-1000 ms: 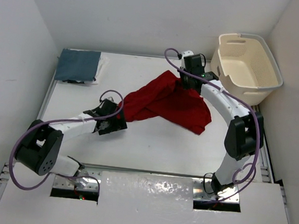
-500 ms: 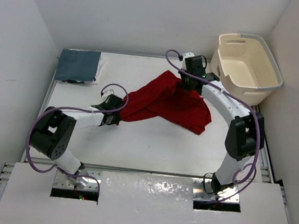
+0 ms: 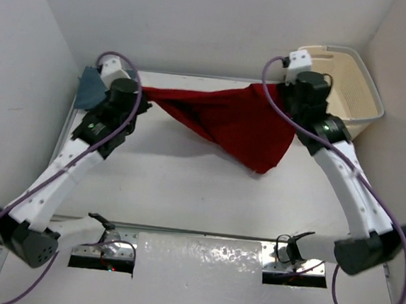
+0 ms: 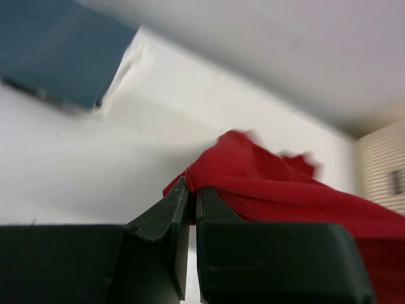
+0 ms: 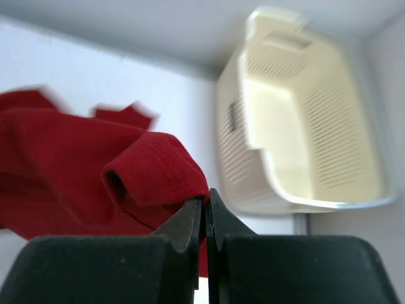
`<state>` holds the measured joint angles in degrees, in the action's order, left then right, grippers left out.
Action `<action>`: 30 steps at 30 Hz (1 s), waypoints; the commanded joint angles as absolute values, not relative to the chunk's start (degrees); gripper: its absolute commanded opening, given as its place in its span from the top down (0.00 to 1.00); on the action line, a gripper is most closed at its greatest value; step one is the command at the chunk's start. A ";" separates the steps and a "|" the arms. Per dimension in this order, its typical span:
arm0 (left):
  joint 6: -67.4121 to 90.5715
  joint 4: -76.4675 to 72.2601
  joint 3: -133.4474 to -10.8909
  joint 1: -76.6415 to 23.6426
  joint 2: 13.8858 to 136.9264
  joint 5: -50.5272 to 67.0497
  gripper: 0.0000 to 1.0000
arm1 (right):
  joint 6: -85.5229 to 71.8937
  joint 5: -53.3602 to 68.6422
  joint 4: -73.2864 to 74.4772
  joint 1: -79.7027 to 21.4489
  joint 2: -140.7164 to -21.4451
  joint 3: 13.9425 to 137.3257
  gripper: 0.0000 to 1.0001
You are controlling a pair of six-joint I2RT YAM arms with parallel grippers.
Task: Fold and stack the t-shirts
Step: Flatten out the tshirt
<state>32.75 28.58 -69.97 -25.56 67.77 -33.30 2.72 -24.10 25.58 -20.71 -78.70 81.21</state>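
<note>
Above the white table [image 3: 185, 193], the red t-shirt [image 3: 224, 118] hangs stretched between the two arms, and its lower part droops toward the right side. The left gripper [image 4: 192, 190] has its fingers pressed together on one edge of the red cloth. The right gripper [image 5: 204, 201] pinches a rolled edge at the other end in the same way. Farther back, a folded blue-grey t-shirt [image 3: 87, 92] lies at the far left corner, and the cream laundry basket [image 5: 231, 152] stands at the far right corner.

Both arms extended far back, up high, spread wide apart. Left tool [image 3: 143, 101] jaws pinched together, right tool [image 3: 284, 96] same.
</note>
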 commanded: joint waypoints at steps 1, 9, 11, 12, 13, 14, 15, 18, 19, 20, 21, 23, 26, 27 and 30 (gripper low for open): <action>25.95 24.99 -73.30 -26.10 60.15 -34.20 1.00 | 7.55 -29.88 22.06 -20.39 -69.12 81.65 1.00; 17.23 13.62 -77.41 -26.10 45.10 -17.77 1.00 | 13.09 -20.75 26.79 -20.39 -57.14 88.75 1.00; 15.91 14.32 -79.79 -26.10 42.73 -13.30 1.00 | 13.62 -19.17 28.99 -20.39 -55.03 91.13 1.00; 15.47 14.94 -82.15 -26.10 42.11 -11.88 1.00 | 13.97 -18.55 29.87 -20.39 -54.41 93.67 1.00; 15.29 15.20 -83.22 -26.10 40.88 -9.52 1.00 | 14.06 -17.76 30.58 -20.39 -53.62 95.00 1.00; 15.29 15.47 -85.41 -26.10 40.26 -8.36 1.00 | 14.24 -15.67 31.72 -20.39 -52.31 97.36 1.00; 15.12 15.73 -86.47 -26.02 39.64 -7.13 1.00 | 14.50 -14.69 32.34 -20.39 -51.69 98.51 1.00; 15.29 16.17 -89.72 -26.02 37.27 -3.00 1.00 | 14.50 -11.53 35.23 -20.39 -49.84 104.03 1.00; 15.47 16.17 -90.26 -26.02 36.40 -2.03 1.00 | 14.50 -11.17 35.68 -20.30 -49.49 105.28 1.00; 15.73 16.17 -91.31 -25.93 36.13 -0.80 1.00 | 14.59 -10.81 36.03 -20.39 -49.05 106.95 1.00; 15.99 16.35 -91.84 -25.84 36.04 -0.27 1.00 | 15.20 -10.03 35.86 -20.39 -48.17 107.57 1.00; 16.87 16.79 -93.07 -25.75 36.38 1.05 1.00 | 15.56 -10.11 34.99 -20.39 -47.81 108.98 1.00; 18.45 17.40 -93.60 -25.58 38.31 1.85 1.00 | 16.52 -11.59 33.23 -20.39 -48.42 109.42 1.00; 18.63 17.58 -93.69 -25.58 39.97 1.85 1.00 | 16.96 -12.56 33.14 -20.39 -49.73 109.34 1.00; 20.13 17.14 -92.47 -25.58 43.66 1.40 1.00 | 18.27 -18.18 30.15 -20.39 -52.72 106.18 1.00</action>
<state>18.41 18.22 -93.65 -25.89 38.04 2.68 15.20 -9.78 32.71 -20.75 -46.83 109.14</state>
